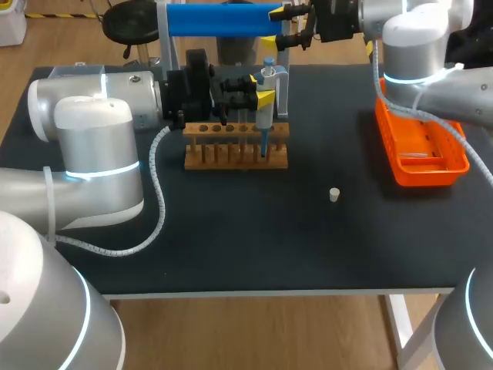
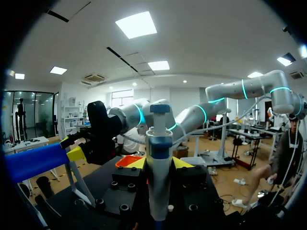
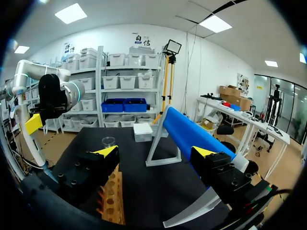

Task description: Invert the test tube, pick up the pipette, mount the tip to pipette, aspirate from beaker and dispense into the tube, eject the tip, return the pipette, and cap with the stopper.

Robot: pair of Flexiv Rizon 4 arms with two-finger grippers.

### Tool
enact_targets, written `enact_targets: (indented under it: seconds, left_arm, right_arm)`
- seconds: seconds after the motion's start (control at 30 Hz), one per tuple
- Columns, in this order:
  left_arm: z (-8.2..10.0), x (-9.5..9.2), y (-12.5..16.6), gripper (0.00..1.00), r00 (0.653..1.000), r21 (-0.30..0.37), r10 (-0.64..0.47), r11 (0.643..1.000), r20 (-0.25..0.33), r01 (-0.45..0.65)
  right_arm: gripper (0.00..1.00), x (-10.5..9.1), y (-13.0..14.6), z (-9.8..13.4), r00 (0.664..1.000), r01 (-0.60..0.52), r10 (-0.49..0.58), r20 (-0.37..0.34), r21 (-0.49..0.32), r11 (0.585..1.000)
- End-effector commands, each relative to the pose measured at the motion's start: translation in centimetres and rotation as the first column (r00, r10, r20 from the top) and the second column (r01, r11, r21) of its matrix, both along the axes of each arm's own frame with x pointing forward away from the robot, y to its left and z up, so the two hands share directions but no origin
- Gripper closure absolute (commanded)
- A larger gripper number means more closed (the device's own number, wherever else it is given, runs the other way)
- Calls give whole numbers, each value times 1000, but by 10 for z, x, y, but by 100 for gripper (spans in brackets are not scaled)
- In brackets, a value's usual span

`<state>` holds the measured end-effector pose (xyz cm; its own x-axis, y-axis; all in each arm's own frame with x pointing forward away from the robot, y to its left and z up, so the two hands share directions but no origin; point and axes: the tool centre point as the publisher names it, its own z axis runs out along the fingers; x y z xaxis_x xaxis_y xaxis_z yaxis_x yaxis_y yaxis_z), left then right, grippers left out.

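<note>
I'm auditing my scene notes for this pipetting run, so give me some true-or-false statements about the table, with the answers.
1. The left gripper is shut on the grey pipette with a blue top. True.
2. The small white stopper lies inside the orange plastic tray. False: it stands on the black table, apart from the tray.
3. The right gripper grips the clear glass beaker. False: it is open and empty.
4. The pipette is above the wooden tube rack. True.
</note>
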<state>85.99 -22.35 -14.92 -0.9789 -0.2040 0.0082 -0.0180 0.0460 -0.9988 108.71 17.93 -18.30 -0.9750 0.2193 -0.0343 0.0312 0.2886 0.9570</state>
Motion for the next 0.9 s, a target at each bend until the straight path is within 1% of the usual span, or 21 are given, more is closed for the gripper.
enact_targets:
  seconds: [0.03, 0.33, 0.47, 0.6, 0.9]
  left_arm:
    - [0, -1, 0, 100, 1000, -2, 2, 1000, 1, -2]
    - [0, -1, 0, 100, 1000, -2, 2, 1000, 1, -2]
    - [0, -1, 0, 100, 1000, -2, 2, 1000, 1, -2]
    - [0, -1, 0, 100, 1000, -2, 2, 1000, 1, -2]
    - [0, -1, 0, 100, 1000, -2, 2, 1000, 1, -2]
  right_arm:
    - [0, 0, 3, -4, 1000, 13, -13, -5, -7, 1000]
    - [0, -1, 3, -9, 1000, 26, -26, 0, -23, 999]
    - [0, -5, 3, -6, 999, 36, -35, 22, -27, 999]
    - [0, -9, 1, -2, 999, 36, -35, 26, -27, 999]
    - [0, -9, 1, -2, 999, 36, -35, 26, -27, 999]
